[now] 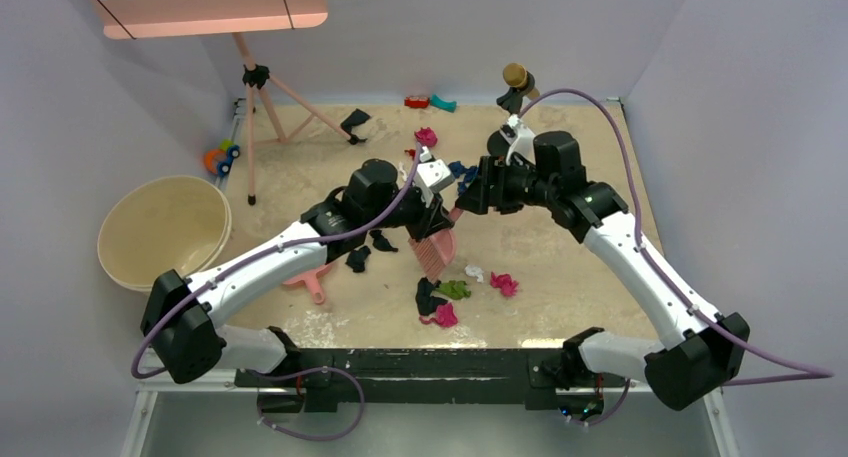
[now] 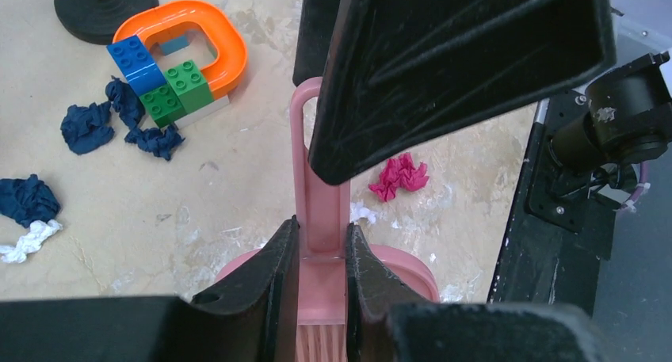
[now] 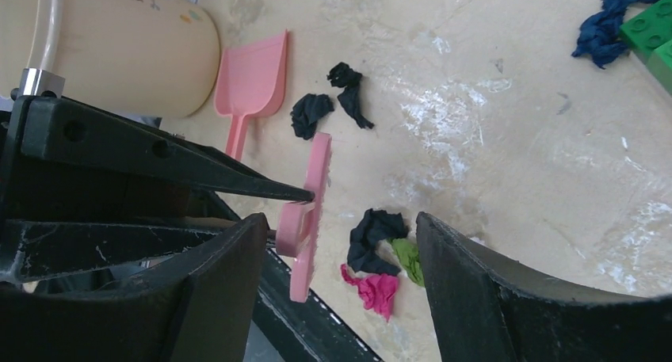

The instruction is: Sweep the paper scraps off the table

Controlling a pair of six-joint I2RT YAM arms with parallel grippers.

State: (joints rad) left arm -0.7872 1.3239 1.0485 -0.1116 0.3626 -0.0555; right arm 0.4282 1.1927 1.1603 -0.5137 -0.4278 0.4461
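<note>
Left gripper (image 2: 322,237) pinches the pink brush (image 3: 317,180) above scattered paper scraps (image 1: 503,283); right gripper (image 3: 341,219) spread wide alongside.

Beige, grey-mottled table (image 1: 560,267) — paper scraps (image 1: 503,283) magenta, black, green, navy — pink brush (image 2: 321,211).

Tripod (image 1: 256,75), bowl (image 1: 165,232) crowd the left; table's (image 1: 590,277) far right edge lies open.

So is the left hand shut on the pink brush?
Shut: the left hand grips the pink brush by its handle, a finger on each side.
</note>
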